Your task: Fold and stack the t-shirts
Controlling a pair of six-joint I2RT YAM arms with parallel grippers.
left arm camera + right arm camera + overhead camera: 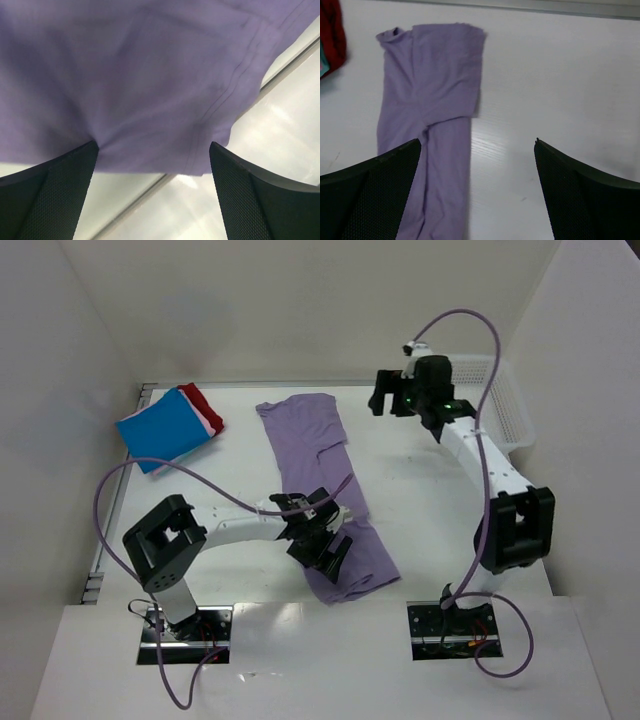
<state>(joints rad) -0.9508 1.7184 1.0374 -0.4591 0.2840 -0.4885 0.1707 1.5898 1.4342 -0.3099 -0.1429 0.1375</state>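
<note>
- Garment under work: a large plain lavender-purple t-shirt [325,490], folded lengthwise into a long narrow strip and lying flat on the white tabletop [430,500]. In the top view it runs diagonally from upper centre to lower centre of the frame, collar end uppermost.
- Stack: upper left of the top view. A bright blue t-shirt [160,430], folded square, lies on top. A pink t-shirt [212,422] shows as a thin edge at its right side, and a red t-shirt [203,398] shows at its upper right corner.
- White plastic mesh basket [505,400]: upper right of the top view, at the tabletop's right edge, partly hidden by the right arm.
- Left gripper [330,555]: lower centre, over the lower end of the lavender strip. Jaws are spread wide with nothing clamped. In the left wrist view, lavender cloth with a stitched hem fills the upper frame between the two black fingers [50,195]. Contact with the cloth cannot be determined.
- Right gripper [385,400]: right of upper centre, above bare tabletop between the strip's collar end and the basket. Jaws are spread wide and empty. In the right wrist view, the strip's upper half lies left of centre, with red cloth at the upper left corner.
</note>
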